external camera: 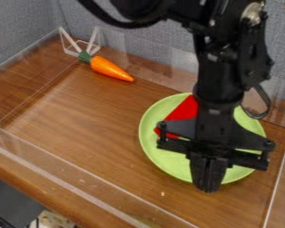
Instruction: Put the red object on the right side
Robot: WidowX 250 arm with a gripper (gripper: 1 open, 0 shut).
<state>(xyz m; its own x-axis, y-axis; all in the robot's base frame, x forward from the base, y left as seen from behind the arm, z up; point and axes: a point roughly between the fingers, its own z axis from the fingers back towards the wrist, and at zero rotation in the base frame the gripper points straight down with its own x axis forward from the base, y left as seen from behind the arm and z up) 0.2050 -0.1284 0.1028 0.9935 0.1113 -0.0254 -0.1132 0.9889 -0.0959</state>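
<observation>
The red object lies on the round light-green plate at the right of the table, partly hidden behind the arm. My black gripper points straight down over the plate's front part, in front of the red object. Its fingers are pressed together and nothing shows between them.
An orange carrot with a green tip lies at the back left on the wooden table. A clear low wall runs along the table's front edge, and a grey wall rises at the left.
</observation>
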